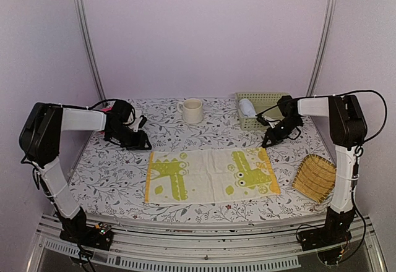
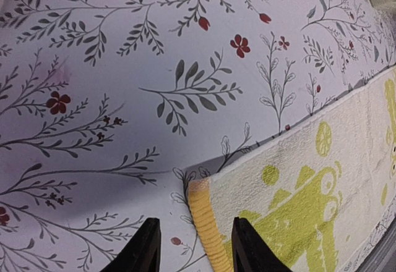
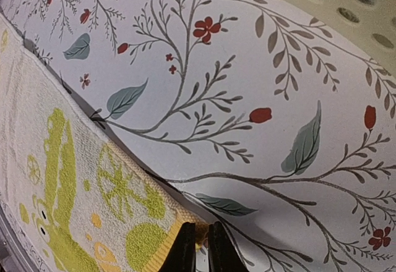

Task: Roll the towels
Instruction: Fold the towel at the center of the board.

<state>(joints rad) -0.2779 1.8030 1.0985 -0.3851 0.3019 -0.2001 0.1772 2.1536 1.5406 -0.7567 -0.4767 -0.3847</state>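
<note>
Left hand (image 2: 195,232) spread, tilted down over far corner of patterned towel (image 1: 210,176) (right hand (image 3: 199,238) likewise, pinching the opposite corner's hem)

Overhead view wide; wrist views near, sharing towel (image 1: 210,176).

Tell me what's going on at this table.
Two robot arms are starting on the patterned towel, which lies spread flat on the table, not yet rolled. The left gripper is open, its jaws either side of the towel's yellow hem at the far left corner. The right gripper looks pinched shut on the far right corner. A pale blue towel sits in the green basket behind.
</note>
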